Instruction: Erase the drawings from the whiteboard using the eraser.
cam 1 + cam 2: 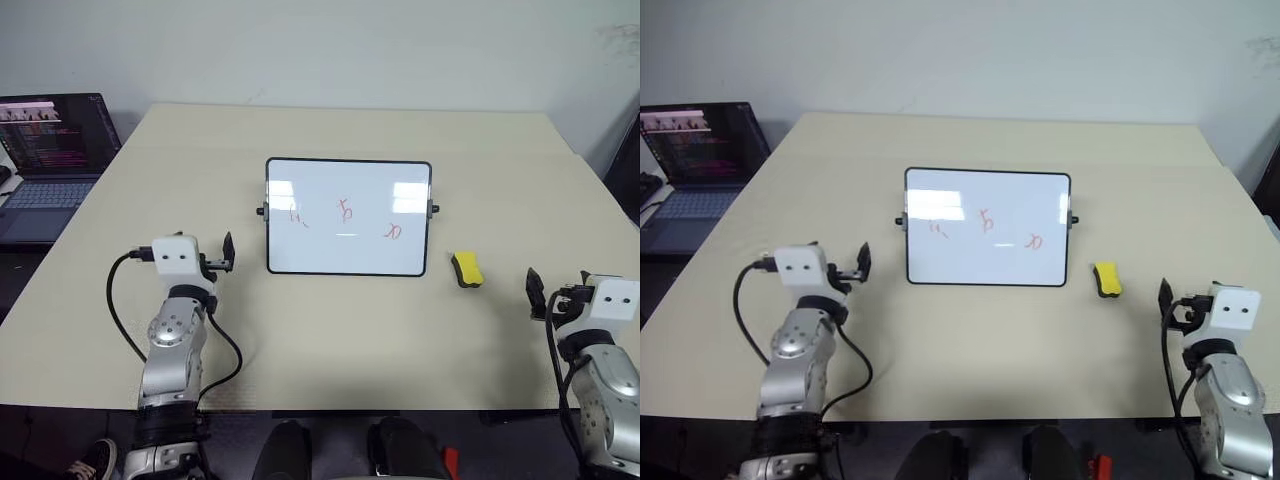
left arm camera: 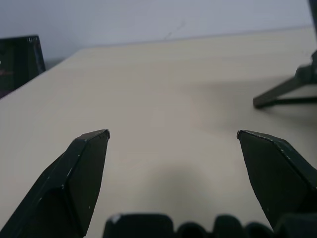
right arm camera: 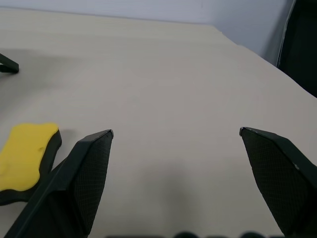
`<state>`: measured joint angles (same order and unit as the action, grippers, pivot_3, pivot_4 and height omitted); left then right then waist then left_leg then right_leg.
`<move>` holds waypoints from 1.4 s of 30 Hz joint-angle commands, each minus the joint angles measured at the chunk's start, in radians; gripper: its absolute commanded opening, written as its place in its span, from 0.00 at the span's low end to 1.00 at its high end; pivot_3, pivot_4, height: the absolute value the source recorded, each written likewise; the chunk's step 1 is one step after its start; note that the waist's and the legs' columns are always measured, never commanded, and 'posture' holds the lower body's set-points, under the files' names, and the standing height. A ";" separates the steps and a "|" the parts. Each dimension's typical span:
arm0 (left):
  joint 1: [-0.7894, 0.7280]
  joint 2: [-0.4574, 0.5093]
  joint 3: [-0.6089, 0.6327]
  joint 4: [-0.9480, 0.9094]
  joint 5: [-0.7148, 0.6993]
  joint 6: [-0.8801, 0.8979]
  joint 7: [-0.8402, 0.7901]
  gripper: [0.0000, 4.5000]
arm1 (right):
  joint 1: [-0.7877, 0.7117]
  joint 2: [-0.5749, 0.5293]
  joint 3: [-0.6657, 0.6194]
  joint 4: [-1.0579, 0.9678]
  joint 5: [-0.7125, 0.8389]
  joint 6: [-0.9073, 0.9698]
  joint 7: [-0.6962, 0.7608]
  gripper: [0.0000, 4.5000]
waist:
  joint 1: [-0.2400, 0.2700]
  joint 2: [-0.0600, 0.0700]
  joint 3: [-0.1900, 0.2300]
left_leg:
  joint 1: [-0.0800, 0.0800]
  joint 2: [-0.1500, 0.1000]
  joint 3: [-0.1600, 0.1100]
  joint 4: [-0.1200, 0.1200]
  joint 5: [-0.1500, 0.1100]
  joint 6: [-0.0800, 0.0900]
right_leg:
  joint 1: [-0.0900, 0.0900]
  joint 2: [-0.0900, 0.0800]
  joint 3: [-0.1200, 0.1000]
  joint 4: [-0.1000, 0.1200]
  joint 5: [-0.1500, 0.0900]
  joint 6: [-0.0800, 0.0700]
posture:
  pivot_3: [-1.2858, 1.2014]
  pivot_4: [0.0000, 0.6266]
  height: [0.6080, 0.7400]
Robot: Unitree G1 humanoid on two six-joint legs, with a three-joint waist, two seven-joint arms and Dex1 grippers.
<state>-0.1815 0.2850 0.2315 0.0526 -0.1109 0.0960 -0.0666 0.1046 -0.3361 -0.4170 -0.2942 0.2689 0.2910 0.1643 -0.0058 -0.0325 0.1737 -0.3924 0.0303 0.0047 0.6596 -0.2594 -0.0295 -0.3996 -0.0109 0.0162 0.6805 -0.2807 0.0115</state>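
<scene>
Left eye view: whiteboard [image 1: 348,216] upright mid-tabletop [image 1: 300,320], drawings [image 1: 345,211] intact, eraser [image 1: 466,268] beside it; left claw [image 2: 173,134] and right claw [image 3: 176,132] both released, empty.

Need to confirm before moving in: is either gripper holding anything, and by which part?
Nothing held. The left gripper and the right gripper are both open and empty; the eraser lies untouched on the table.
</scene>
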 commanded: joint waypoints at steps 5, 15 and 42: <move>0.004 0.001 0.022 -0.042 0.014 0.044 0.047 1.00 | -0.001 -0.001 -0.027 -0.043 0.010 0.060 -0.039 0.99 | 0.002 0.000 0.000 | 0.000 -0.001 0.000 0.000 0.000 0.000 | 0.000 0.000 0.000 0.000 0.000 0.000 | 0.52 0.24 1.00; -0.118 0.170 0.149 0.023 -0.150 0.055 -0.161 1.00 | -0.035 0.023 -0.020 -0.235 0.084 0.154 -0.075 0.99 | 0.001 0.000 0.000 | -0.002 0.000 -0.001 0.000 0.000 0.000 | -0.002 0.001 -0.001 0.000 0.000 0.000 | 0.52 0.24 1.00; -0.473 0.387 -0.347 -0.044 -0.308 0.278 -1.095 1.00 | -0.357 -0.154 0.182 -0.083 0.221 0.621 -0.043 0.99 | -0.021 0.000 0.001 | -0.007 -0.001 0.000 0.001 0.000 0.001 | -0.006 0.007 0.001 -0.001 0.000 0.000 | 0.52 0.24 1.00</move>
<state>-0.6294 0.6783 -0.1164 0.0011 -0.4370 0.4014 -1.1667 -0.2279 -0.4745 -0.2413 -0.3893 0.5132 0.9439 0.1059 -0.0265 -0.0330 0.1746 -0.3999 0.0292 0.0046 0.6604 -0.2599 -0.0282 -0.4059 -0.0040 0.0170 0.6793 -0.2807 0.0114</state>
